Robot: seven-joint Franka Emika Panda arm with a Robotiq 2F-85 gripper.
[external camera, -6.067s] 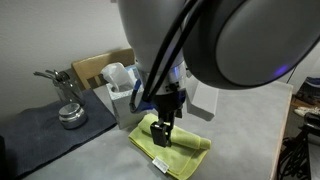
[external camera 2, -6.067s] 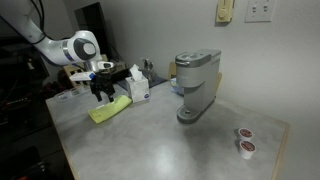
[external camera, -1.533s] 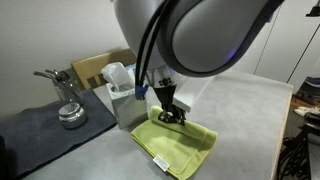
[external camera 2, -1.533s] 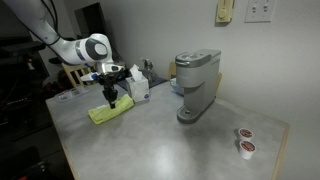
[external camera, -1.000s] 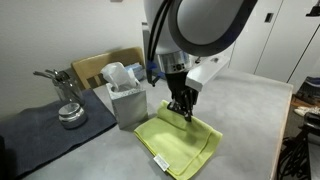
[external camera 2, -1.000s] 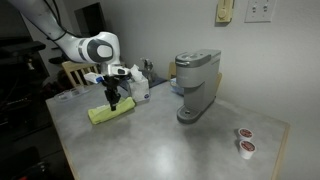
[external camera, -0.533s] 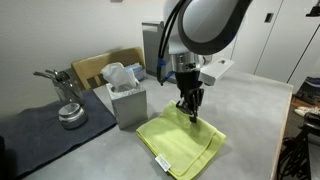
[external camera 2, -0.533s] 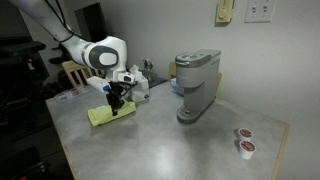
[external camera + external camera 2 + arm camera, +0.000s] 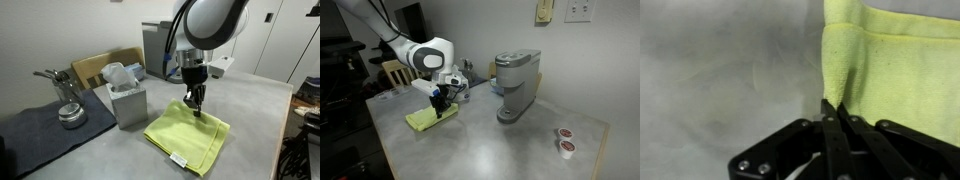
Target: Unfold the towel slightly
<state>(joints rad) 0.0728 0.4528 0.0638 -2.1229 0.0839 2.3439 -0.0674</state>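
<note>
The lime yellow-green towel point(image 9: 188, 136) lies spread on the grey table in both exterior views, its small white label point(image 9: 178, 159) at the near edge. In an exterior view the towel point(image 9: 428, 119) sits below the arm. My gripper point(image 9: 197, 111) points down at the middle of the towel's far edge, shut on the towel. The wrist view shows the towel point(image 9: 905, 70) with a stitched hem, and my gripper point(image 9: 834, 106) pinching its edge between closed black fingers point(image 9: 827, 130). The pinched fold rises from the table to the fingertips.
A grey tissue-style box point(image 9: 125, 100) with white plastic inside stands beside the towel. A dark grey mat point(image 9: 40, 130) holds a metal tin point(image 9: 71, 116). A coffee maker point(image 9: 515, 85) and two small cups point(image 9: 564, 140) stand farther along the table. A wooden chair back point(image 9: 100, 66) is behind.
My gripper has carried the pinched towel edge sideways away from the box. The towel has opened from a narrow fold into a wider, flatter sheet.
</note>
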